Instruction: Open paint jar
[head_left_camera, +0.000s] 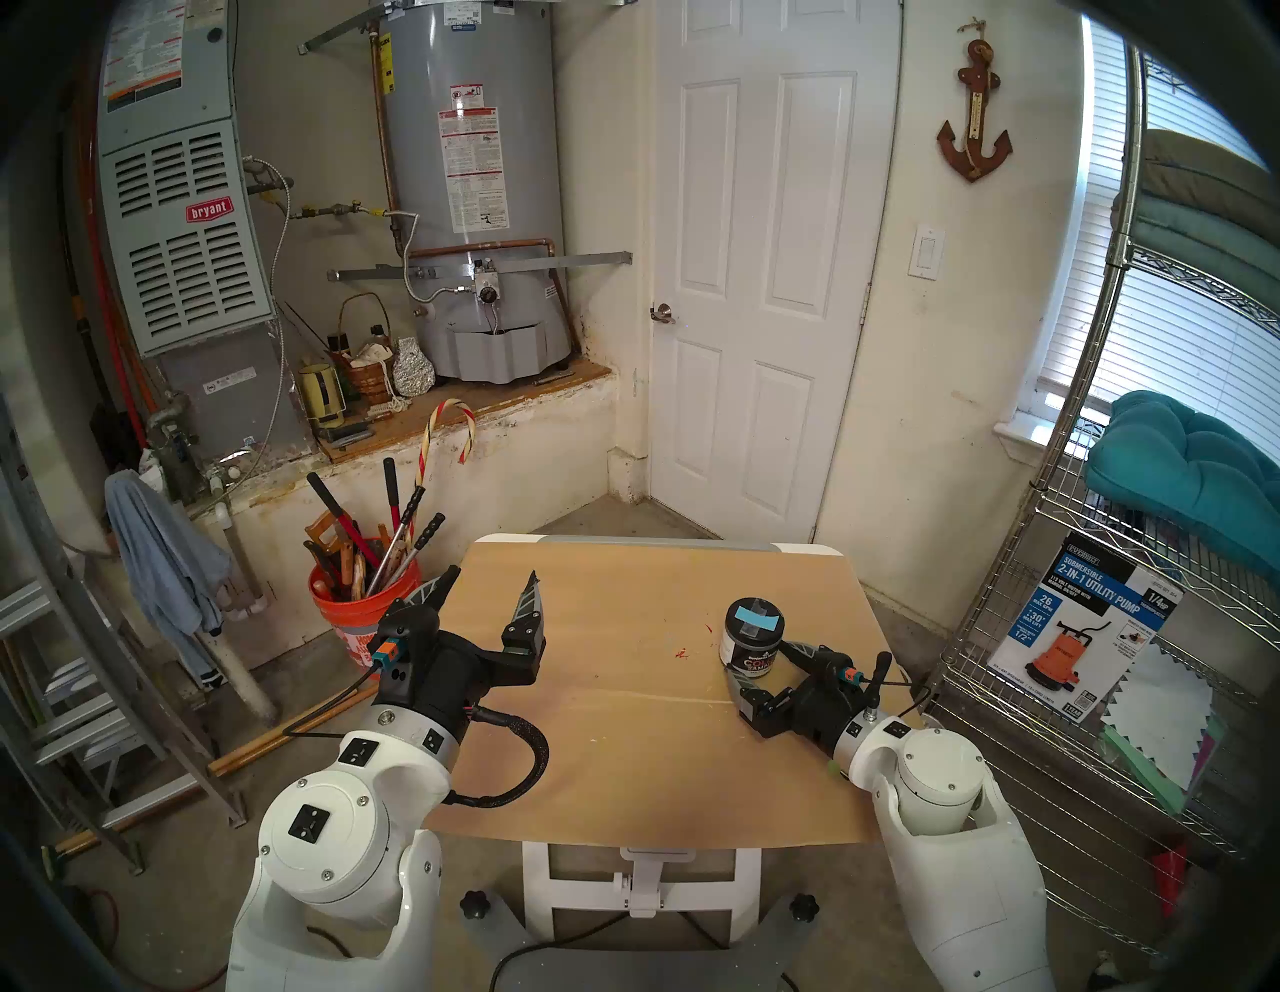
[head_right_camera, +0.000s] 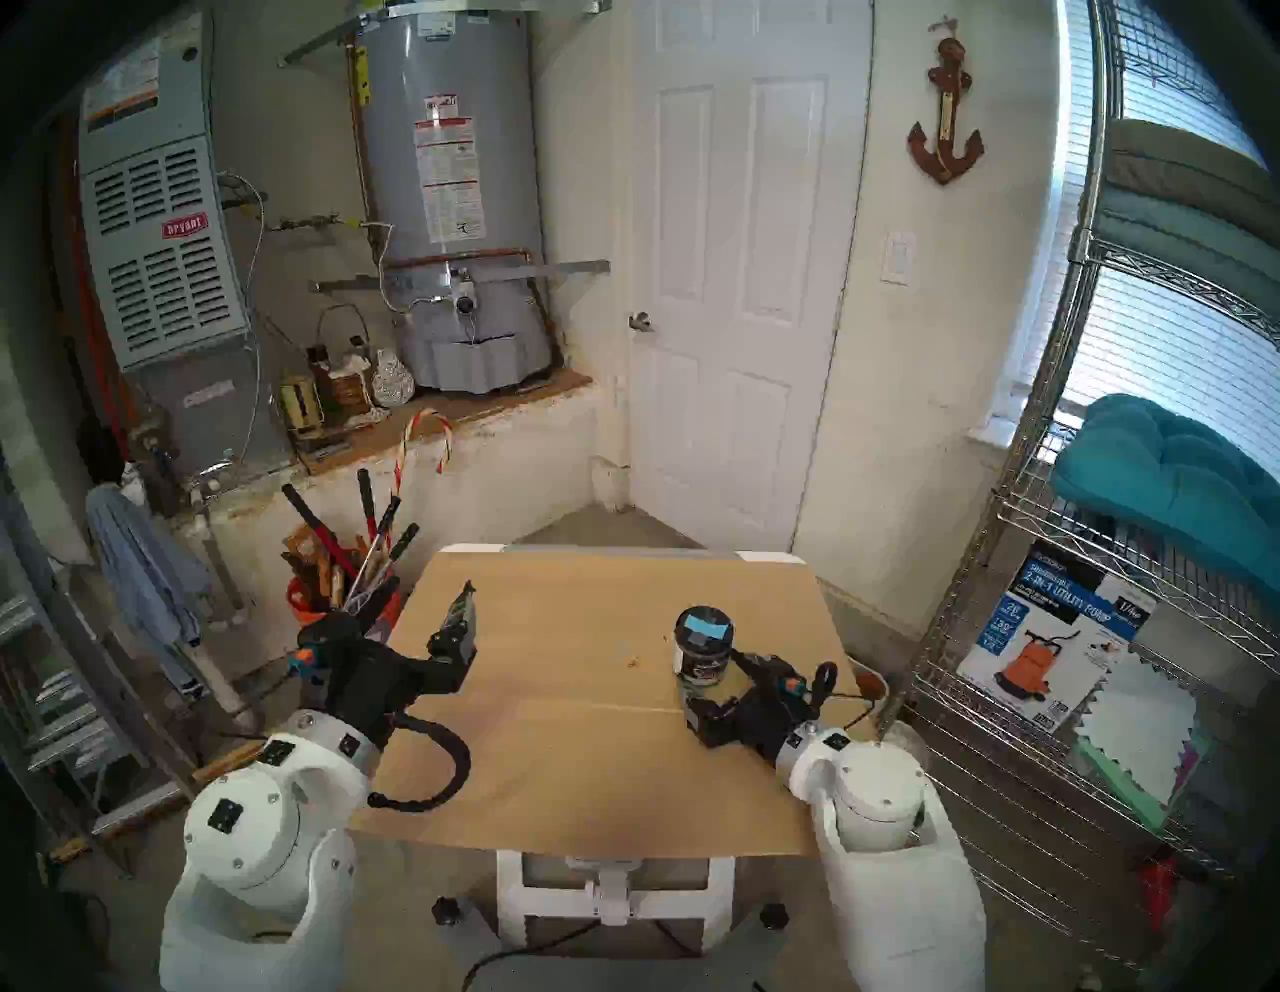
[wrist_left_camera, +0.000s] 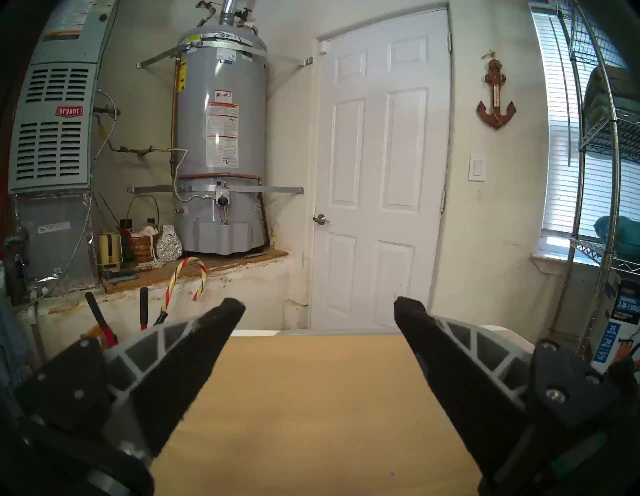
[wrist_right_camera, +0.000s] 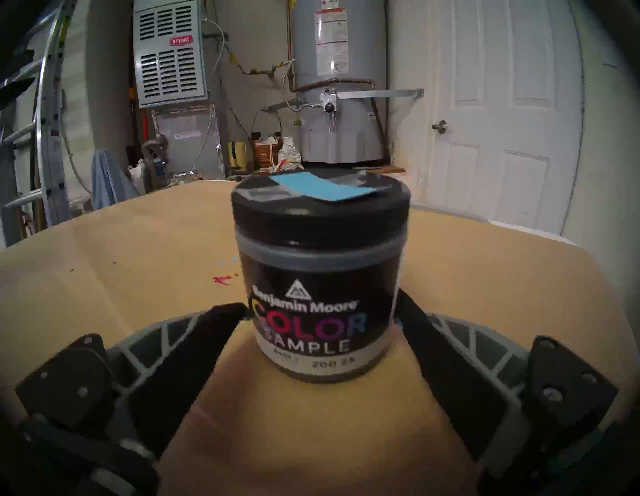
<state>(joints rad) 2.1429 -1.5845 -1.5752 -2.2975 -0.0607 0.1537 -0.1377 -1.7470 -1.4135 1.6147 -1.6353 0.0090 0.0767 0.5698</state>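
Observation:
The paint jar (head_left_camera: 753, 634) stands upright on the right part of the wooden table (head_left_camera: 609, 734). It has a black lid (wrist_right_camera: 320, 204) with a light-blue tape strip and a dark label reading "COLOR SAMPLE". It also shows in the right head view (head_right_camera: 701, 648). My right gripper (head_left_camera: 758, 661) lies low on the table, open, its two fingertips on either side of the jar's lower body (wrist_right_camera: 322, 277); I cannot tell if they touch it. My left gripper (head_left_camera: 493, 573) is open and empty above the table's left part, pointing at the far edge (wrist_left_camera: 318, 306).
Red paint spots (head_left_camera: 682, 652) mark the table left of the jar. An orange bucket of tools (head_left_camera: 360, 609) stands on the floor at the left. A wire shelf (head_left_camera: 1039, 575) with a pump box (head_left_camera: 1087, 630) stands at the right.

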